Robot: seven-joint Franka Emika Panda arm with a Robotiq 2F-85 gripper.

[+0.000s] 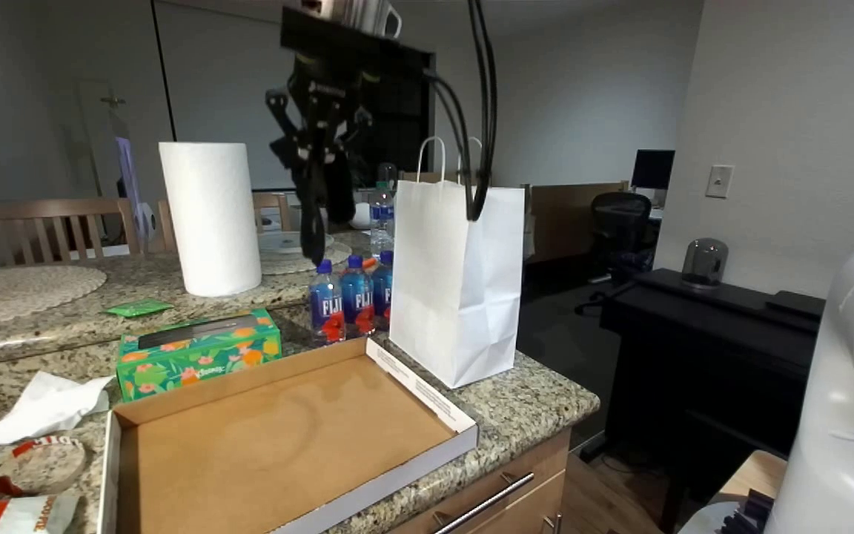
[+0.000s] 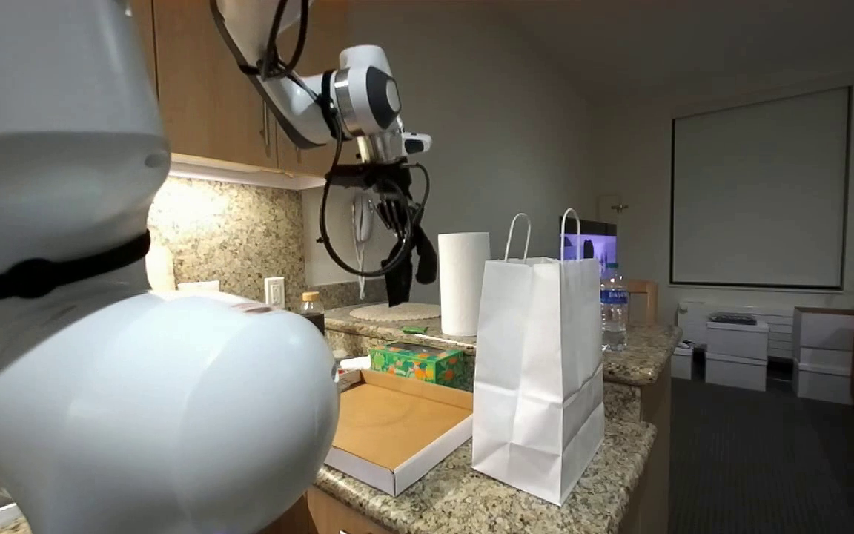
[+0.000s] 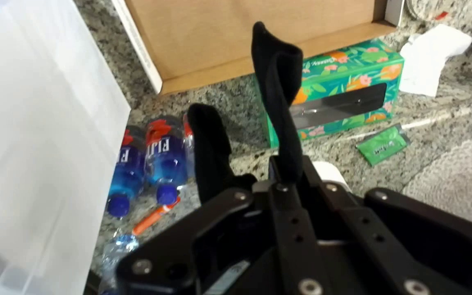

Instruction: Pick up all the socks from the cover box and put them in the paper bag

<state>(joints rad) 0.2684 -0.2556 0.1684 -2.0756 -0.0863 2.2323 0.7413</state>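
Observation:
Black socks point(image 3: 277, 86) dangle from my gripper point(image 3: 292, 170), whose fingers are shut on the cloth. Two dark ends hang down; I cannot tell whether they are one sock or two. In an exterior view the gripper point(image 1: 316, 159) is high above the counter, beside the paper bag point(image 1: 431, 282), with the hanging socks point(image 1: 313, 233) apart from it. The white bag point(image 2: 520, 386) stands upright, loop handles raised; its inside is hidden. Below lies the cover box point(image 1: 279, 437), its brown floor bare where visible in both exterior views.
A green tissue box point(image 1: 201, 356) sits along the cover box's back edge. Several bottles point(image 1: 356, 297) stand behind the bag. A tall paper towel roll point(image 1: 212, 222) rises on the upper ledge. Crumpled tissue point(image 1: 38, 408) and wrappers lie at the left. The granite counter point(image 1: 545, 389) ends beside the bag.

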